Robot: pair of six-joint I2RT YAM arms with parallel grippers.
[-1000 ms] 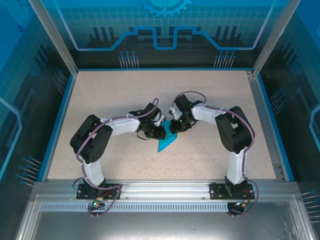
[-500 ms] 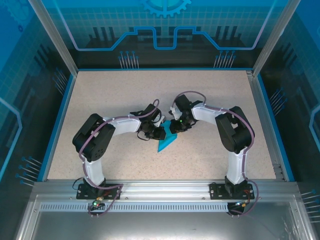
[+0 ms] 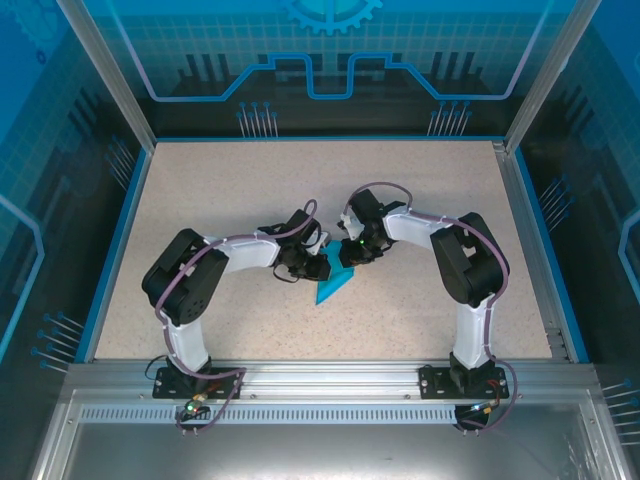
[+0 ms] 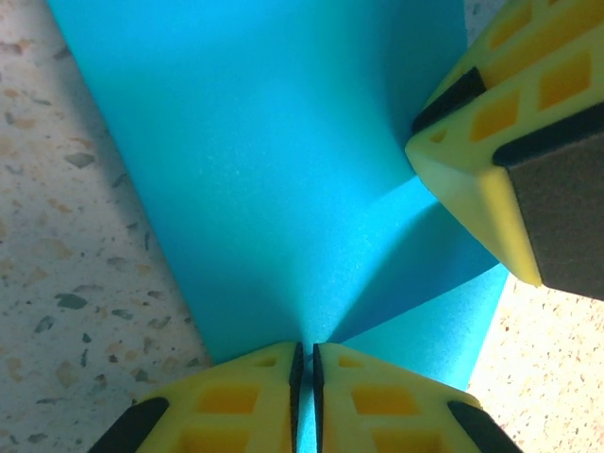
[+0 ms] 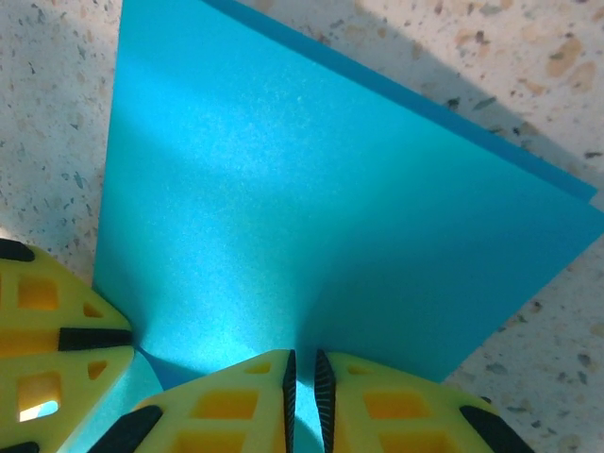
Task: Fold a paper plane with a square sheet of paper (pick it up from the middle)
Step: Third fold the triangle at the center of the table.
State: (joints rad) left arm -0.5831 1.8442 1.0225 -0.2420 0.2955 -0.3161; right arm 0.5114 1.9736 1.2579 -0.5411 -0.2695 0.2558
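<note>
The square sheet of paper [image 3: 331, 286] is cyan-blue and folded into a pointed wedge, its tip toward the near left on the table's middle. My left gripper [image 3: 318, 266] is shut on a raised fold of the sheet [image 4: 283, 189], and the fold runs between its fingertips [image 4: 304, 351]. My right gripper [image 3: 346, 258] pinches the same sheet [image 5: 311, 198] from the other side, its jaws [image 5: 304, 359] nearly closed on a ridge of paper. The two grippers sit close together: the right one's yellow fingers [image 4: 491, 142] show in the left wrist view, and the left one's fingers [image 5: 47, 340] show in the right wrist view.
A speckled beige table [image 3: 220, 190] is bordered by a blue rim [image 3: 110, 250] and aluminium frame posts. Blue and dark panels stand at the left, right and back. The arm bases [image 3: 190, 375] are bolted at the near edge.
The left arm's elbow has shifted slightly. The paper and both grippers stay where they were, still pinched on the sheet.
</note>
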